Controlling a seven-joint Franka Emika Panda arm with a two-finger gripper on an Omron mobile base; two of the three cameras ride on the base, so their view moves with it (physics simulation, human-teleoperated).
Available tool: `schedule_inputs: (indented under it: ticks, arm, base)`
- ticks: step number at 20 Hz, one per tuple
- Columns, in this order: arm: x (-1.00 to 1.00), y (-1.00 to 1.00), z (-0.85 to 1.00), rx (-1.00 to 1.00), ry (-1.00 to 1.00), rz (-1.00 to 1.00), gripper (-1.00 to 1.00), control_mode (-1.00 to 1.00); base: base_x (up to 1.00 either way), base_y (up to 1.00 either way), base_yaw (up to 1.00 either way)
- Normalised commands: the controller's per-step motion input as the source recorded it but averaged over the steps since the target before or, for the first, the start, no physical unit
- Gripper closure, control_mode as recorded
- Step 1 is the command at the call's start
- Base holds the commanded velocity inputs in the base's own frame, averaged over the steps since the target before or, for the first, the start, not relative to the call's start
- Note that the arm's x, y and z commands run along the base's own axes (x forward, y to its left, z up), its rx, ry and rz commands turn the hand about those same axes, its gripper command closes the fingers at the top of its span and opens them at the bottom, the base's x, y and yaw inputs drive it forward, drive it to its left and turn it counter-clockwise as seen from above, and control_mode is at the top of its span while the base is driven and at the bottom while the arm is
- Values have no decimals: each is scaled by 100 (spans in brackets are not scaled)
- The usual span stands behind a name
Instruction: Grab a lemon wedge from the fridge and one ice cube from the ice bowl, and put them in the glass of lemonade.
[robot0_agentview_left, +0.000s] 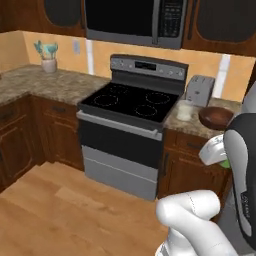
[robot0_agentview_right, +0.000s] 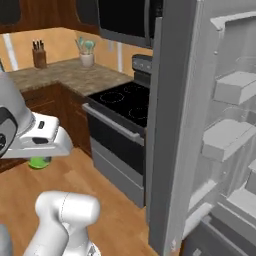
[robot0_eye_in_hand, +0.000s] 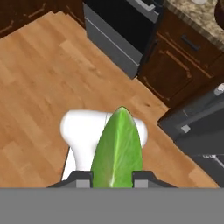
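Kitchen with wood floor; right on the bench (robot0_agentview_left: 192, 125) sit the glass of lemonade (robot0_agentview_left: 184, 110) and ice bowl (robot0_agentview_left: 215, 117). Claw (robot0_eye_in_hand: 113, 179) clamped on the lemon wedge (robot0_eye_in_hand: 117, 151), bottom center.

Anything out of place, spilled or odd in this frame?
One thing: the fridge door stands wide open, its door shelves exposed beside the stove. Otherwise nothing is spilled or askew; the claw grips the lemon wedge, and the glass of lemonade stands upright by the ice bowl.
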Motion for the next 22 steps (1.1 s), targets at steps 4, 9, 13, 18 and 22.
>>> schedule_inputs:
  ticks: [4,9,13,18,22]
  arm:
    - [0,0,0,0,0,0,100,100]
    - [0,0,0,0,0,0,100,100]
    - [0,0,0,0,0,0,100,100]
    - [0,0,0,0,0,0,100,100]
    - [0,0,0,0,0,0,100,100]
  base:
    - [65,67,-72]
    - [96,76,-62]
    - [100,67,-66]
    - [88,8,-53]
    - [55,-45,-26]
